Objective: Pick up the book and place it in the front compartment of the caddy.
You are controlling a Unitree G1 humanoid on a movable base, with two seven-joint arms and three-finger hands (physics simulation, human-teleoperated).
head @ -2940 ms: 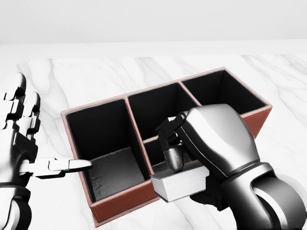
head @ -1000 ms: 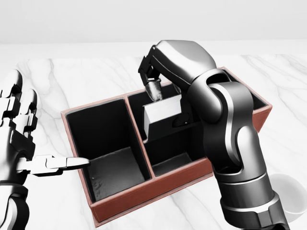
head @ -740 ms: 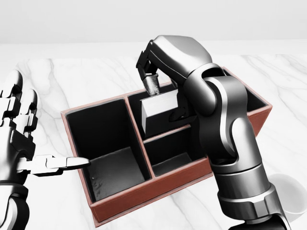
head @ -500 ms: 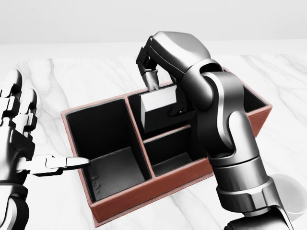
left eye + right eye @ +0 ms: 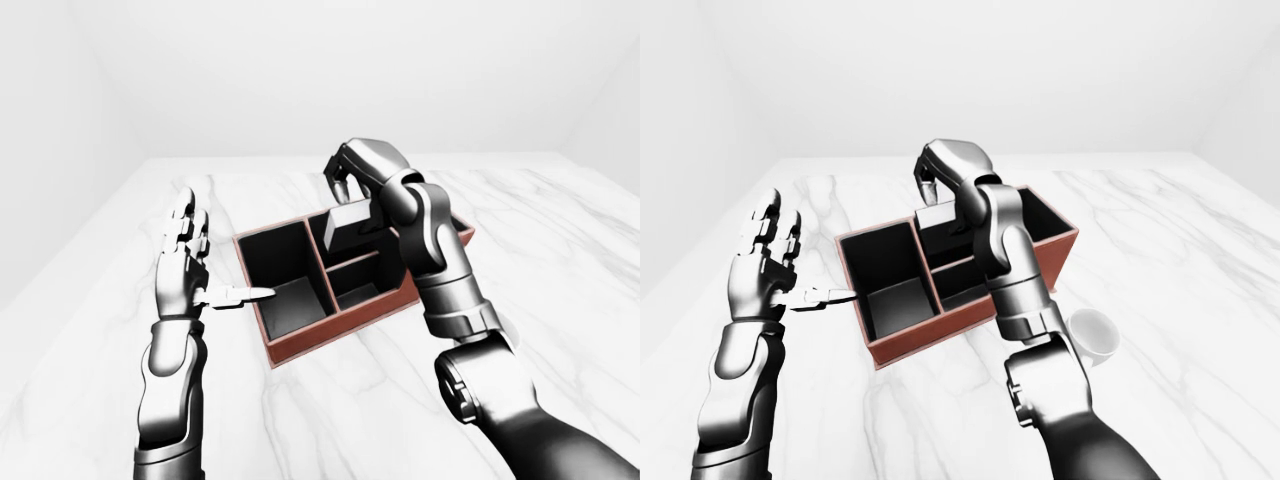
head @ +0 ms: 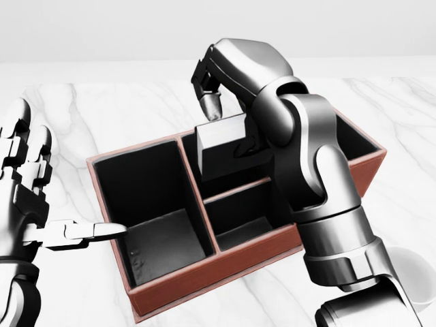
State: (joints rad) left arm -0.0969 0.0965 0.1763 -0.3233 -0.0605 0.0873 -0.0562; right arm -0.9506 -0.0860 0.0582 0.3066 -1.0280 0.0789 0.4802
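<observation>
My left hand (image 6: 27, 184) stands upright with its fingers spread — the thumb pointing at the left wall of the red-brown leather caddy with black lining (image 6: 170, 286), its tip just over the rim of the big left compartment. Right of that, my right hand (image 6: 228, 82) hangs above the caddy's middle section, its fingers curled down and pinching the grey-covered book with white page edges (image 6: 221, 133) — tilted, over the upper middle compartment. By my right elbow in the right-eye view sits a white cup (image 5: 1095, 335) on the white marble table (image 5: 1200, 260).
</observation>
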